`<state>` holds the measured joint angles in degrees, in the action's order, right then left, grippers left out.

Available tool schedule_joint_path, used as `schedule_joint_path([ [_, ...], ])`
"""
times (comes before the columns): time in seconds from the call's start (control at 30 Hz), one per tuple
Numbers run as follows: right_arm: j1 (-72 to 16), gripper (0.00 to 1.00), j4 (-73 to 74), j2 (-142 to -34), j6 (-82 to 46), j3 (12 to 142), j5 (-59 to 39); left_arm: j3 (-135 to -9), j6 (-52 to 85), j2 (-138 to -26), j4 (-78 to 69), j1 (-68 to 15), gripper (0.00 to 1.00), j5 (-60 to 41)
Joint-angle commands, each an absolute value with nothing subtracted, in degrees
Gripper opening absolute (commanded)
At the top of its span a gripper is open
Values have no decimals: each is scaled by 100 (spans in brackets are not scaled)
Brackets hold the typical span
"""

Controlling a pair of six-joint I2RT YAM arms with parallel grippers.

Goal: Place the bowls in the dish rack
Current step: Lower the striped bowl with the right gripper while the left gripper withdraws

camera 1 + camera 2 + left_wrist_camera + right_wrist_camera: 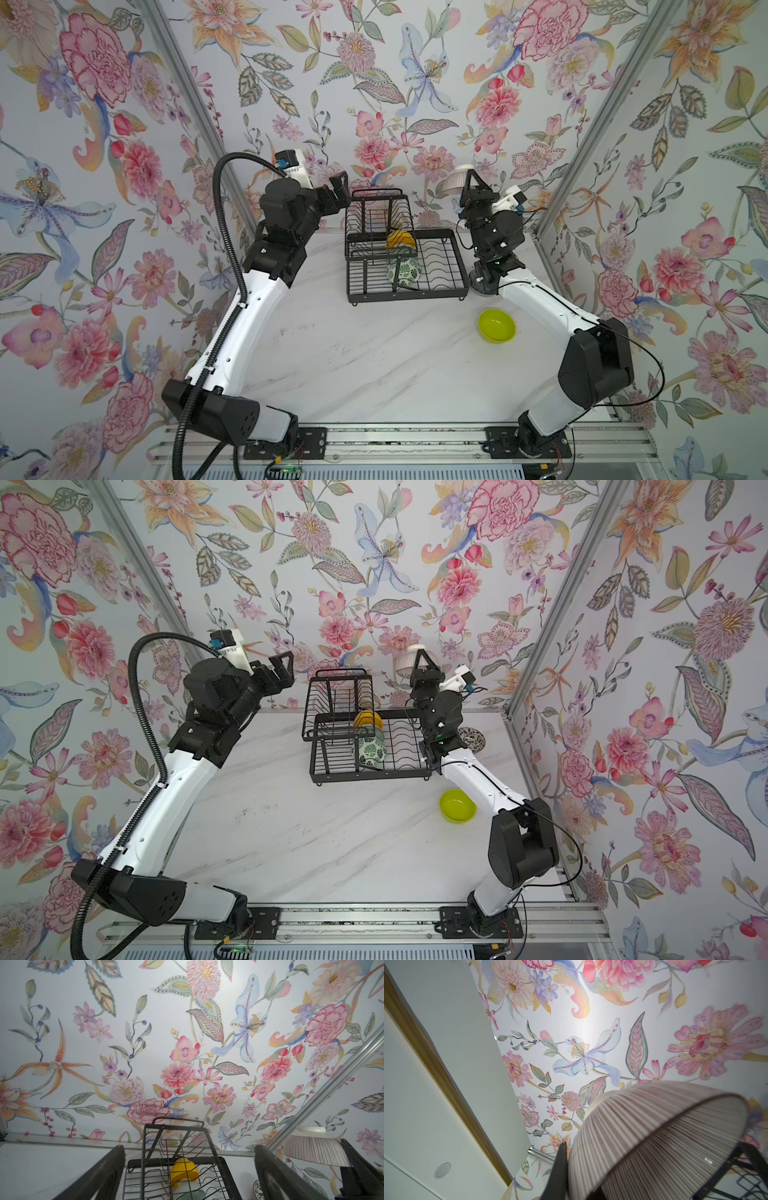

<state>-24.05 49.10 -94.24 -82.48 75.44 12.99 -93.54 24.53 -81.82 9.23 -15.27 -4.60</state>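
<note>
The black wire dish rack [407, 296] [374, 776] stands at the back of the table. A yellow bowl [401, 240] [184, 1169] and a leaf-patterned bowl [405, 271] stand on edge in its lower tray, with a pale aqua bowl [191, 1190] between them. My left gripper [338, 189] [189, 1147] hangs open and empty above the rack's left end. My right gripper [471, 178] [577, 1167] is raised right of the rack, shut on the rim of an upside-down pink-brown ribbed bowl [457, 180] [654, 1136]. A lime green bowl [496, 326] [457, 806] sits upright on the table.
A black-and-white patterned bowl [471, 738] lies on the table behind my right forearm, largely hidden in a top view. Floral walls close the back and both sides. The raised basket [376, 216] occupies the rack's left half.
</note>
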Motion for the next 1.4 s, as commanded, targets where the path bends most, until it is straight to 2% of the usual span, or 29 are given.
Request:
schedule_joint_path([
  [0.0, -2301, 0, 5922, -9428, -7492, 7256, 1021, -9000, 2997, -8077, 957, -1439, 99, -1640],
  [0.1, -2216, 0, 6124, -9579, -7253, 6961, 928, -8748, 3332, -8158, 381, -1554, 99, -2071],
  [0.3, -2070, 0, 6510, -10182, -7169, 6808, 970, -9010, 2667, -8507, 380, -2346, 99, -1855],
  [0.43, -1995, 0, 6700, -10747, -7359, 7034, 944, -9457, 2117, -8842, 779, -2803, 99, -1504],
  [0.6, -2009, 0, 6894, -11330, -7668, 7241, 1038, -10196, 710, -9462, 1654, -3386, 99, -759],
  [0.9, -2009, 0, 6929, -12015, -8086, 7546, 1065, -10145, -1230, -9856, 1820, -4084, 99, 476],
  [1.37, -1995, 0, 6701, -12746, -8387, 8063, 1180, -9515, -2257, -9910, 1333, -4333, 99, 1128],
])
